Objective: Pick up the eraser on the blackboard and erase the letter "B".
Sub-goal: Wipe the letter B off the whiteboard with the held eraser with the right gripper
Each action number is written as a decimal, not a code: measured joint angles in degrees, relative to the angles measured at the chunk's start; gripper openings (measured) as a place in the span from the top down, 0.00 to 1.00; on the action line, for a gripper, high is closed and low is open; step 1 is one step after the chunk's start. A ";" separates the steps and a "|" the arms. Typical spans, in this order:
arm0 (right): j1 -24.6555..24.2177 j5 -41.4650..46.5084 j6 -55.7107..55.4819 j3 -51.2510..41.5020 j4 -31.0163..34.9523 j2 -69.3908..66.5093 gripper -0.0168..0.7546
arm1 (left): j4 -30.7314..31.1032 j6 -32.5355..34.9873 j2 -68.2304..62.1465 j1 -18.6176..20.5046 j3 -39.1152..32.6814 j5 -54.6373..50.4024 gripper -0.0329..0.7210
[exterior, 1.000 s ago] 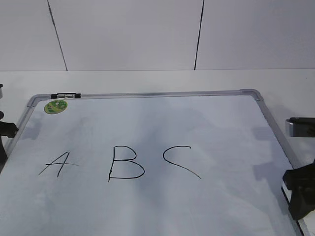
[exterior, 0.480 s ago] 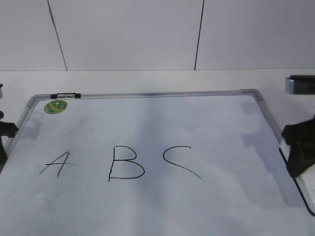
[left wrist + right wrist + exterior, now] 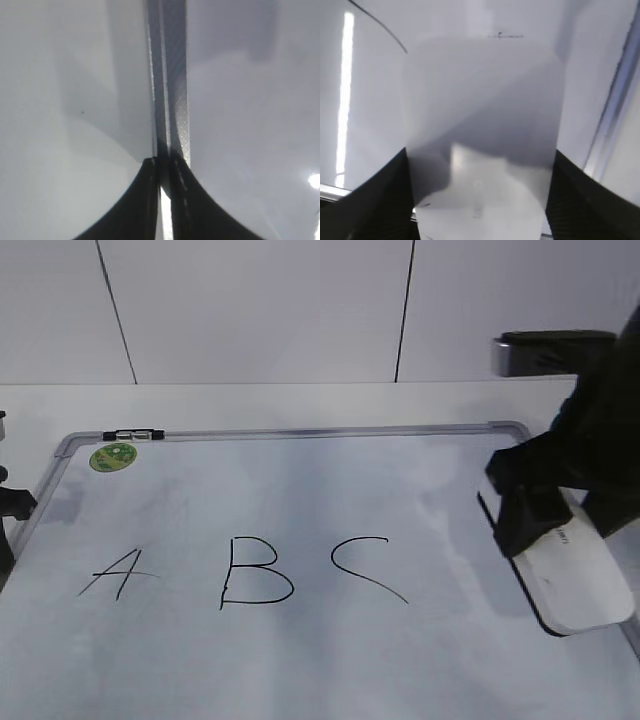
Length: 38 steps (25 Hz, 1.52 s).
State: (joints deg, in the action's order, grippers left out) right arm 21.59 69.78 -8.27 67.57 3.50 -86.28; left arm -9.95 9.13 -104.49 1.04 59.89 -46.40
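Note:
The eraser (image 3: 578,575), a white rounded block with a dark base, hangs tilted over the right end of the blackboard (image 3: 320,431). My right gripper (image 3: 560,525) is shut on it across its width. In the right wrist view the eraser (image 3: 482,150) fills the space between the two black fingers (image 3: 380,205) of my right gripper (image 3: 480,157). The letter "B" (image 3: 255,571) stands in black marker at the board's middle, well left of the eraser. My left gripper (image 3: 165,162) is shut and empty over the board's grey frame (image 3: 172,75), at the board's left edge (image 3: 10,505).
A slanted "A" (image 3: 118,572) lies left of the "B" and a curvy "C" (image 3: 368,565) right of it, between the "B" and the eraser. A round green sticker (image 3: 113,456) sits at the board's far left corner. White wall panels stand behind the table.
My right arm has come in from the right edge, up and to the left over the board, with the eraser in it. The left arm has not moved.

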 joint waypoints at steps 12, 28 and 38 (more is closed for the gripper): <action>15.01 0.23 -0.92 17.17 0.18 -16.35 0.31 | 0.00 0.00 0.00 0.00 0.00 -0.34 0.93; 24.86 0.23 0.74 37.27 0.07 -40.14 0.31 | 0.00 0.00 0.00 0.00 0.02 -0.53 0.93; 25.34 3.57 1.07 42.05 0.19 -44.80 0.31 | 0.10 0.00 -0.09 0.00 0.02 -0.67 0.93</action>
State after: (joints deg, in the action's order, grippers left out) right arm 46.92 73.35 -7.20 109.61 3.69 -131.08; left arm -9.85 9.13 -104.57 1.04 59.92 -47.07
